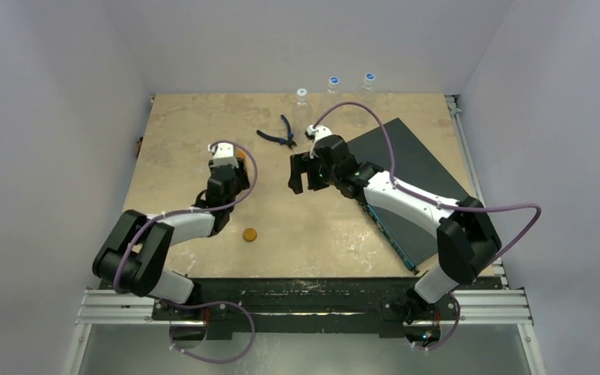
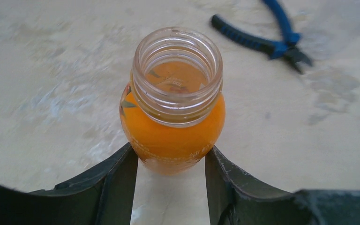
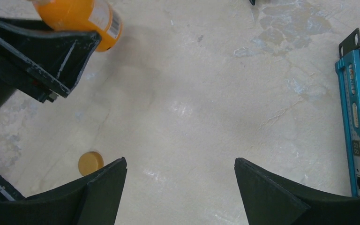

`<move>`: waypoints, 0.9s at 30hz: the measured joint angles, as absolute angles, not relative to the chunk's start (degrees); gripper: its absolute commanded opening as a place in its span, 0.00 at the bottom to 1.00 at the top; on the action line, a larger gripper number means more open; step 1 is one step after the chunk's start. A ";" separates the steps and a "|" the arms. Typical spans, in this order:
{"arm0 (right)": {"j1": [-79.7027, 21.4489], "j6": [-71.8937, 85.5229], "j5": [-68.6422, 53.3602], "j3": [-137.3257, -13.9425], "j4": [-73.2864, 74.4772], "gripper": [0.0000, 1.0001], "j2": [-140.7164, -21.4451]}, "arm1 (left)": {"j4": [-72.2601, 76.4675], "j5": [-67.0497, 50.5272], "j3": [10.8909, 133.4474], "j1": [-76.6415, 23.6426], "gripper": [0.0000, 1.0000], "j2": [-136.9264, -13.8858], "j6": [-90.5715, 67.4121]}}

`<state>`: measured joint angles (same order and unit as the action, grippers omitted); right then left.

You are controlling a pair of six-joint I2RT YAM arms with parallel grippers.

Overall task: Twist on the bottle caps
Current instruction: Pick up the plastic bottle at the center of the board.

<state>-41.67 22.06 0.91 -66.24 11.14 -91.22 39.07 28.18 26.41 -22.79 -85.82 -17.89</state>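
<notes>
The left gripper [image 2: 171, 154] is closed on the orange bottle [image 2: 173, 117]. One finger [image 2: 119, 180] bears on each side of the lower body. The bottle is held up off the table [image 1: 180, 125], left of centre. Its neck is open, with the threads exposed and no cap fitted. The right gripper [image 3: 180, 187] hangs over the middle of the table, near the left gripper but apart from it. Its jaws are spread wide, with only table surface between them, and it holds nothing. The orange cap [image 1: 249, 233] lies flat on the table, nearer the arm bases than the bottle and well apart from both grippers. In the right wrist view the cap appears on the surface beyond one finger of that gripper, and the bottle and one left finger appear in the upper corner. Three clear bottles [image 1: 333, 82] stand upright in a row at the far edge of the table. Two show blue tops and the third a pale top; whether those tops are screwed down cannot be told. The pliers [image 1: 277, 137], blue-handled, lie with handles apart between the clear bottles and the grippers, touching neither. A dark panel [image 1: 414, 156] with a blue edge lies flat on the right half of the table, partly under the right arm.
</notes>
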 measured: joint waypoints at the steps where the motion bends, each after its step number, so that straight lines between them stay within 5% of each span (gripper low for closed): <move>1: -41.67 21.98 0.62 -66.24 11.16 0.90 -91.07 | 37.01 24.80 28.25 -22.46 0.36 -84.55 -16.67; 14: -33.12 17.98 -13.96 -60.47 3.14 0.90 -74.48 | 3.97 -33.52 60.69 -18.28 0.35 -78.87 -9.47; 27: -36.49 12.84 -17.50 -56.86 -4.60 0.85 -73.82 | 1.34 -52.64 62.57 -18.00 0.35 -82.13 -24.18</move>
